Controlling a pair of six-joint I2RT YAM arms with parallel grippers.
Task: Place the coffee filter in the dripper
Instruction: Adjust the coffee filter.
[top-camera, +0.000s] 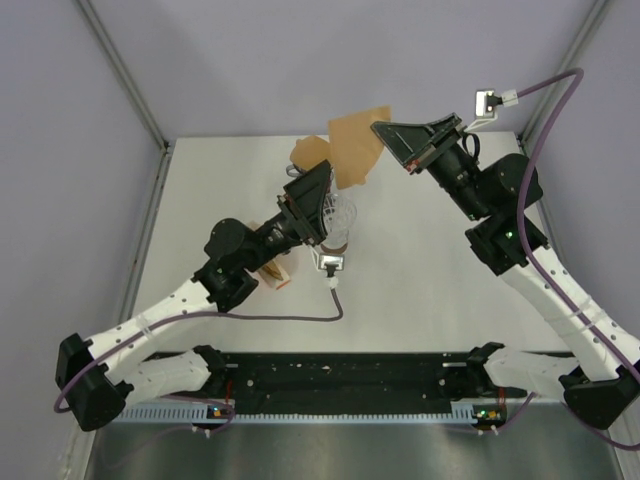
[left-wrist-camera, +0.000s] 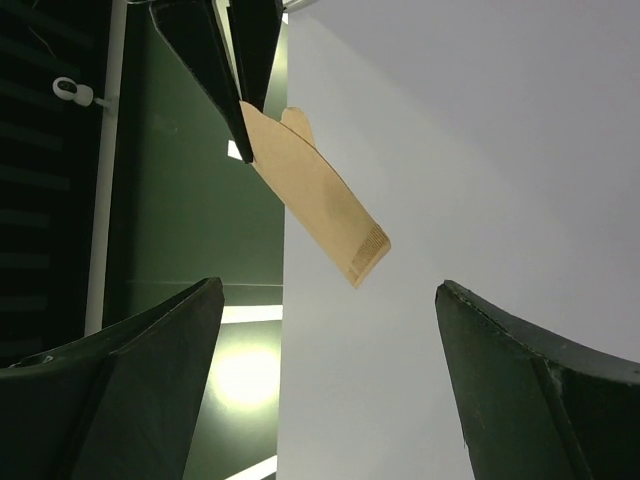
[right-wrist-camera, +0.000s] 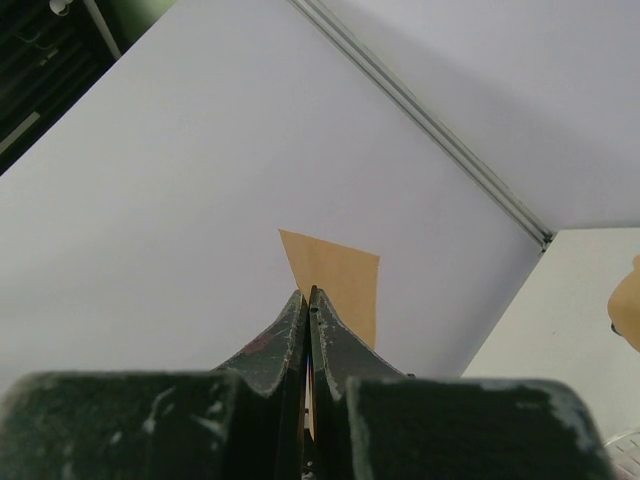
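Coffee filter (top-camera: 355, 145) pinched flat in my right gripper (right-wrist-camera: 308, 295), long axis slanting down toward the dripper (top-camera: 345, 212); my left gripper (left-wrist-camera: 330, 290), wide and empty, sits nearer the dripper.

text: we're reading none in any of the three views
coffee filter (top-camera: 355, 150): we're seeing plain brown paper, no print that we can make out
arm housings (top-camera: 560, 290): we're spotting no legible label or number at this size
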